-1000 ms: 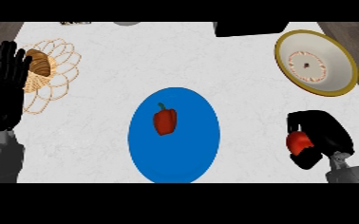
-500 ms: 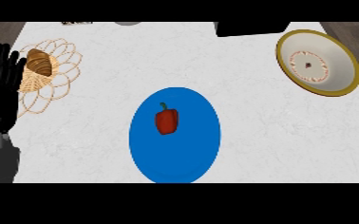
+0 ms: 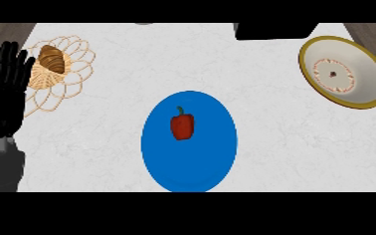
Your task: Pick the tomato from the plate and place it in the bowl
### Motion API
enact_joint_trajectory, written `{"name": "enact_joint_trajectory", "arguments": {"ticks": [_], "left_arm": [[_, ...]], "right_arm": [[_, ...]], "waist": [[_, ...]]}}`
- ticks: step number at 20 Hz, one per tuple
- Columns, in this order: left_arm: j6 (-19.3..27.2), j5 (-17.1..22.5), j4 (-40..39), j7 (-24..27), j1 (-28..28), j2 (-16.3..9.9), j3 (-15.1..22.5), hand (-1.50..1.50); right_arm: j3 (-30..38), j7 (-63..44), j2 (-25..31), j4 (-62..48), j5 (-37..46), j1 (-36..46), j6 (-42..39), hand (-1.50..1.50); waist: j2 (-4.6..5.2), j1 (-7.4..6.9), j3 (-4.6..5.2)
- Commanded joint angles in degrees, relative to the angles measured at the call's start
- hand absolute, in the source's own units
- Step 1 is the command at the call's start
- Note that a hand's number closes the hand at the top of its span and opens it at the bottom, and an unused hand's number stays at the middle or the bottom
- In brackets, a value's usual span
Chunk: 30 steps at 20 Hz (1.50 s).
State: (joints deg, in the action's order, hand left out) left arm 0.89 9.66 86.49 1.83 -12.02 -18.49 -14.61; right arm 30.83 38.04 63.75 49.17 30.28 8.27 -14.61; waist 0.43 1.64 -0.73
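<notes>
**Tomato already picked up: red item on the plate, bowl empty**

Left hand (image 3: 15,87) rested at the left edge of the head view, fingers straight and spread upward, holding nothing. Right hand was out of view, so its present state couldn't be told; earlier it was seen holding the tomato.

Just beside the left hand sat a wicker basket (image 3: 70,87) with a croissant (image 3: 51,58) in it, not part of the job.

Toward the middle of the surface (image 3: 110,149) was the blue plate (image 3: 202,172). The red thing on it (image 3: 182,126), not the tomato of the task, looked like a red pepper with a dark stem. It lay near the plate's centre, slightly left. Long axis ran toward and away from the robot, stem end pointing to the far side, blunt end toward the robot.

The bowl (image 3: 323,52), gold-rimmed, stood well apart at the far right, with no food showing inside.

Judgement: task under way; tomato picked, carry and drop remained.
</notes>
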Motion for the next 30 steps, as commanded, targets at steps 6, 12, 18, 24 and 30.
{"name": "enact_joint_trajectory", "arguments": {"ticks": [6,12,18,24,30], "left_arm": [[-1.0,-0.45,0.43,0.22,-0.95,1.59,2.79,0.0],[-0.21,-2.07,-1.56,-1.06,-5.05,1.86,4.54,0.0],[1.08,-2.59,-1.51,-2.98,-6.96,2.52,5.13,0.0],[-0.13,-1.42,-0.41,-1.47,-3.98,1.87,3.57,0.0],[-3.72,1.39,-4.78,-1.2,-5.98,-1.63,0.11,0.0]], "right_arm": [[5.06,15.69,8.78,-16.56,-8.9,6.27,-14.74,1.5],[0.06,14.03,9.98,-19.23,-9.23,12.44,-17.82,1.5],[-7.96,8.42,7.26,-17.02,-7.43,20.57,-19.14,1.5],[-15.1,6.34,1.77,-18.26,-3.99,25.82,-16.98,1.5],[-20.37,1.94,-4.99,-20.43,-0.8,33.3,-14.67,1.5]], "waist": [[0.35,-3.86,0.29],[0.62,-4.79,0.37],[0.51,-5.54,0.55],[0.32,-5.32,0.59],[0.31,-4.14,0.66]]}}
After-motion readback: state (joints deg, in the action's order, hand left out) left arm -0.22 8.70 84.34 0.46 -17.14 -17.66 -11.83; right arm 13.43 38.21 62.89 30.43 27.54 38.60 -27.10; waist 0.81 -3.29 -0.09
